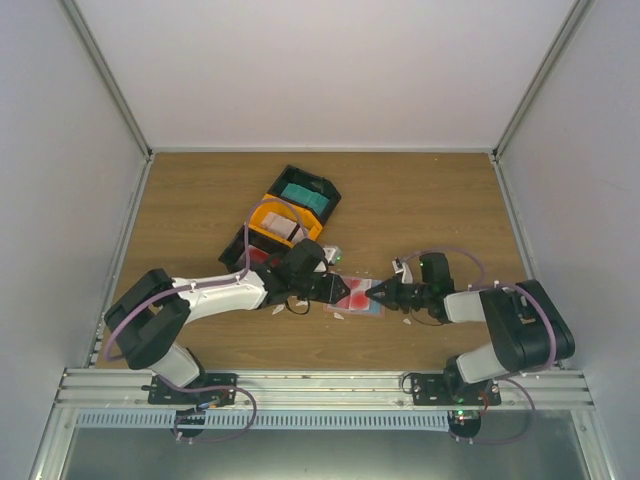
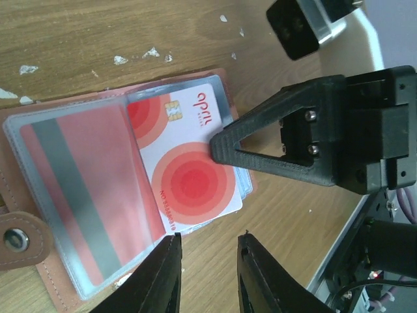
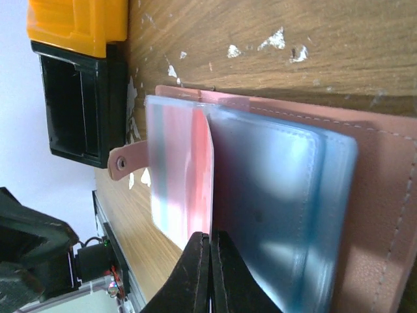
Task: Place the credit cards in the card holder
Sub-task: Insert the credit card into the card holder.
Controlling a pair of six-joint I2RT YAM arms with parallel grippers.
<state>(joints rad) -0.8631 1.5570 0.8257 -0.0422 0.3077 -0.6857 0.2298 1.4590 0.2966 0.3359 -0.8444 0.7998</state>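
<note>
Card holder (image 3: 384, 195) lies open flat on the wooden table (image 2: 98, 32) between my two arms, salmon leather underneath, its clear sleeves (image 3: 273, 195) fanned out like pages and its snap tab (image 2: 16, 240) sticking out on the side towards the left arm. One sleeve on that side already shows a red card with a grey stripe (image 2: 78, 189).

The white card with red circles (image 2: 189, 169), chip and small red lettering facing up, lies across the sleeves on the other side. My right gripper (image 3: 210, 238) has its fingers pressed together on that card's outer edge. I read the pinch as a way to steer the card towards the spine while leaving most of it free to slide under plastic. From the right wrist the card shows edge-on, rising between a frosted page and the bluish ones. I can't tell how far it sits inside a pocket, and one end overhangs the sleeve edge.

My left gripper (image 2: 208, 240) hangs at the holder's open edge with its fingers apart and nothing between them. It looks placed to steady the wallet or lift a sleeve, though I can't tell whether it touches.

White paper scraps (image 2: 120, 60) dot the wood nearby, and the black-and-orange tray (image 1: 290, 212) sits further back.
</note>
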